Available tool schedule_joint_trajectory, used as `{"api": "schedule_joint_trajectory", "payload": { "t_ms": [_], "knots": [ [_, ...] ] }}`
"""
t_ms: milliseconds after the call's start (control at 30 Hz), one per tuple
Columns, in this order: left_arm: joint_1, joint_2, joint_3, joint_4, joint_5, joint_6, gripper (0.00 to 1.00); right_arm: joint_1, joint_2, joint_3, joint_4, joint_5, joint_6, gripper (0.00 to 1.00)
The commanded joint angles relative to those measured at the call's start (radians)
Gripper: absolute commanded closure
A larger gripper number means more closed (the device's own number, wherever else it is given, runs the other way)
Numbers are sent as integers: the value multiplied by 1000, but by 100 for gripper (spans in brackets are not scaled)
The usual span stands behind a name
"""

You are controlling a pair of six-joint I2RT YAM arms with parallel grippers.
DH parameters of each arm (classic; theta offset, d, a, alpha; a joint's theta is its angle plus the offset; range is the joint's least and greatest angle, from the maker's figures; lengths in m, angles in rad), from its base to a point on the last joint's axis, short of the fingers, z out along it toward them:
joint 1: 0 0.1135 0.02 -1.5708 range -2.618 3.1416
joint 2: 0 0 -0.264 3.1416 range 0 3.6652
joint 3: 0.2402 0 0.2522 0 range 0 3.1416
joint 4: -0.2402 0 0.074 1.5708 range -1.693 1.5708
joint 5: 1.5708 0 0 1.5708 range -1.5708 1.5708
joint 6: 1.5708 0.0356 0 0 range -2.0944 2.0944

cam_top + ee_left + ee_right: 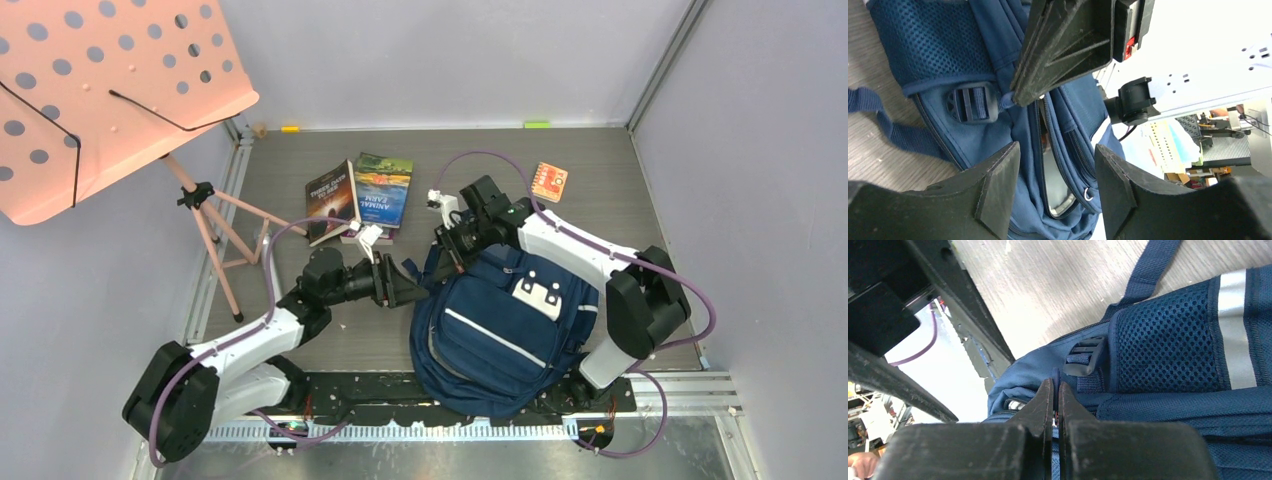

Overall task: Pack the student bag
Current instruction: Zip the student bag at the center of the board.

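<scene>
The student bag (500, 340), navy blue with a white stripe and a white buckle patch, lies at the near edge of the table. My left gripper (405, 285) hovers at its upper left corner. In the left wrist view my left gripper (1056, 150) is open, and the student bag (948, 40) shows a partly open zip (1058, 185) between the fingers. My right gripper (452, 250) is at the bag's top. Seen from the right wrist, my right gripper (1055, 385) is shut on a thin blue loop of the student bag (1168, 345), beside a black buckle (1085, 357).
Three books (360, 195) lie behind the bag, and a small orange booklet (549, 181) lies at the back right. A pink perforated music stand (110, 90) on tripod legs (215, 235) fills the left side. Walls close the table in on three sides.
</scene>
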State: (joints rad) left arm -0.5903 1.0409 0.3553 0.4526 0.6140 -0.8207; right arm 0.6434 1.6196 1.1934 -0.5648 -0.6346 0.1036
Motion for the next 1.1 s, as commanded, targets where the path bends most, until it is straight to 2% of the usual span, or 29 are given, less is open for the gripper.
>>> {"api": "schedule_joint_trajectory", "payload": {
  "t_ms": [0,233,400,867,1067],
  "knots": [
    [15,27,-5,189,70,-52,42,-2,-109,-13,9,-168,-23,99],
    [43,100,-3,283,128,-95,44,-13,-159,-33,24,-263,-40,99],
    [44,139,12,367,171,-139,50,-14,-169,-34,23,-284,-41,99],
    [43,214,46,445,265,-172,52,-13,-161,-8,15,-349,-25,99],
    [41,232,53,471,294,-174,57,-13,-151,-1,5,-371,-25,99]
  ]
}}
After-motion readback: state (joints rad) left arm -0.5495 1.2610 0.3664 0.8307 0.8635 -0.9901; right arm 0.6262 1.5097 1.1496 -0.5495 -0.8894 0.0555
